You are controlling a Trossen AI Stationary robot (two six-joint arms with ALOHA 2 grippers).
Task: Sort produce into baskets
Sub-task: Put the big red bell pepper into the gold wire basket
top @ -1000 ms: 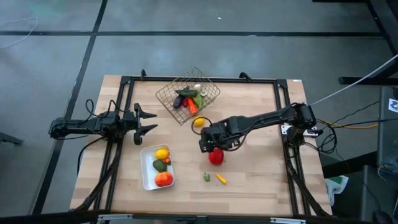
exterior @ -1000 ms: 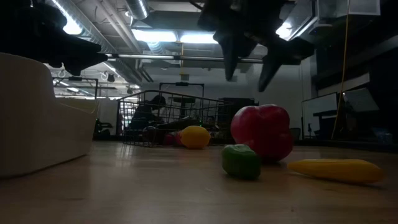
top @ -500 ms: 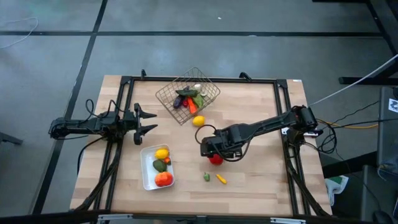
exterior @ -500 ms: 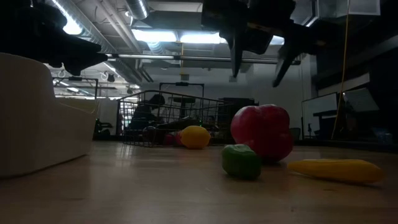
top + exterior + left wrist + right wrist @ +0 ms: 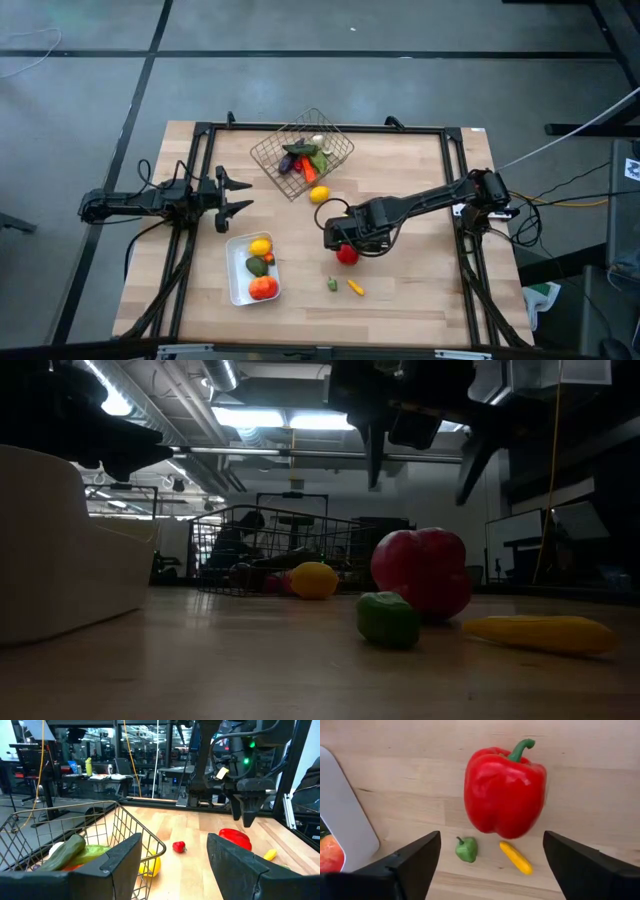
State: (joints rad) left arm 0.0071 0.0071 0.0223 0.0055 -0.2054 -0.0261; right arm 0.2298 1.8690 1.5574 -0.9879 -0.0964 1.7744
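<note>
A red pepper (image 5: 347,254) (image 5: 505,792) lies on its side on the table. My right gripper (image 5: 340,238) (image 5: 422,460) hangs above it, pointing down, open, one finger to each side of the pepper and well clear of it. Beside the pepper lie a small green piece (image 5: 332,285) and a small yellow piece (image 5: 355,288). A lemon (image 5: 319,195) sits near the wire basket (image 5: 300,152), which holds several vegetables. The white tray (image 5: 232,290) holds a lemon, an avocado and a tomato. My left gripper (image 5: 238,195) waits open and level at the table's left.
The left wrist view shows a small red piece (image 5: 178,846) on the table between the basket and the pepper. Black frame rails (image 5: 460,200) run along the table's left, right and far sides. Bare wood lies right of the pepper and along the near edge.
My right gripper has shifted a little toward the table's near edge over the pepper. It has rolled about its own axis and its fingers have spread wider. The pepper and the other produce have stayed put.
</note>
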